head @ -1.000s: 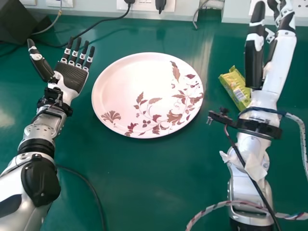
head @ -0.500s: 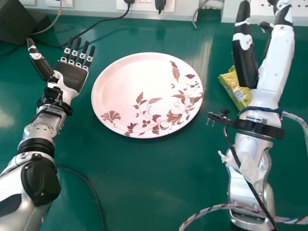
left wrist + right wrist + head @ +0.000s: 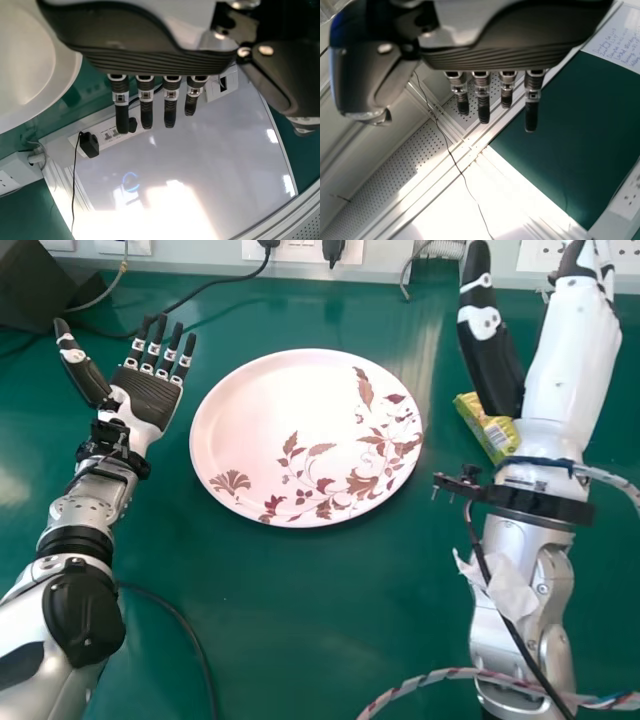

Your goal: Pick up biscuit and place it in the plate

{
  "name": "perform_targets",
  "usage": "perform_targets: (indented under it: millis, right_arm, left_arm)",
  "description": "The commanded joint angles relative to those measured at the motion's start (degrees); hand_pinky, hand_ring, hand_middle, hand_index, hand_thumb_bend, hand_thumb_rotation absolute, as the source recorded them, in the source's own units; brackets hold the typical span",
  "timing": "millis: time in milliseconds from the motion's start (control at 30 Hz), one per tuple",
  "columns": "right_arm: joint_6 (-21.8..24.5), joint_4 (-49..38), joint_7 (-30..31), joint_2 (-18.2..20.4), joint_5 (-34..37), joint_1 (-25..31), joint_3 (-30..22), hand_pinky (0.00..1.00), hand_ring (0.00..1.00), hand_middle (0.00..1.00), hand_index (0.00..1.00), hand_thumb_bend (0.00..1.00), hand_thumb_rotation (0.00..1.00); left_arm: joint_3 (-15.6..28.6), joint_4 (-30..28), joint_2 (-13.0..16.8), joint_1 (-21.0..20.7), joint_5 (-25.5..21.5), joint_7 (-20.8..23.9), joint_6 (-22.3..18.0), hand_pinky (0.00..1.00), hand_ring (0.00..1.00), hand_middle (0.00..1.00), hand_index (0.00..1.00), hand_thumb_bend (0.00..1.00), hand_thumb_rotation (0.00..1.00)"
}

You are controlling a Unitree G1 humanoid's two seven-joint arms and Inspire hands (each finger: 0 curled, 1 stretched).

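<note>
- Green table [image 3: 300, 590]: looks like step 1 of 2 to me, the pick-up. Nothing's grasped.
- Big floral plate [image 3: 260, 420]: flat in the middle, ready for step 2.
- Right hand [image 3: 572, 370]: fingers straight and a bit apart, thumb out to the side, not clamped on anything. Fingertips point past the pack, so I'd say it needs to draw back, get the palm over it, then pinch.
- Left hand [image 3: 150, 398]: palm up left of the plate, fingers spread. Probably not needed.
- Biscuit [image 3: 483, 422]: yellow-green pack on the table, right of the plate, partly hidden by the right hand. Can't tell if they're touching.
</note>
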Motion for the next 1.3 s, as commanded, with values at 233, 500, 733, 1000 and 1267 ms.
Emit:
perform_targets:
  millis: [233,500,733,1000,1267]
  right_arm:
    - [2.50,-2.45,3.63,-0.04,-6.23,-0.62,1.78,0.77,0.86,0.92,0.97,0.72,0.33]
    - [4.06,-5.18,9.83,-0.75,-12.15,-0.91,2.43,0.77,0.86,0.93,0.98,0.73,0.33]
    - [4.79,-8.47,18.35,-1.39,-17.97,-1.18,2.19,0.78,0.87,0.94,1.00,0.73,0.38]
    - [4.70,-10.85,27.37,-1.66,-24.88,-2.33,1.40,0.77,0.86,0.93,0.99,0.73,0.38]
    - [4.15,-12.98,37.08,-1.75,-29.85,-4.36,0.42,0.78,0.86,0.93,1.00,0.72,0.39]
  left_arm:
    - [0.70,0.72,0.51,-0.69,0.22,0.08,-1.22,0.98,0.91,0.95,1.00,1.00,0.77]
    - [0.84,0.90,0.66,-0.84,0.26,-0.49,-1.06,1.00,0.97,0.99,1.00,1.00,0.75]
    - [0.77,0.76,0.50,-0.88,0.33,-0.77,-1.26,1.00,1.00,1.00,1.00,1.00,0.70]
    - [0.88,0.29,0.02,-0.80,0.05,-0.39,-0.91,1.00,1.00,1.00,1.00,1.00,0.68]
    - [0.97,0.55,0.17,-0.94,0.06,-0.40,-0.98,1.00,1.00,1.00,1.00,1.00,0.67]
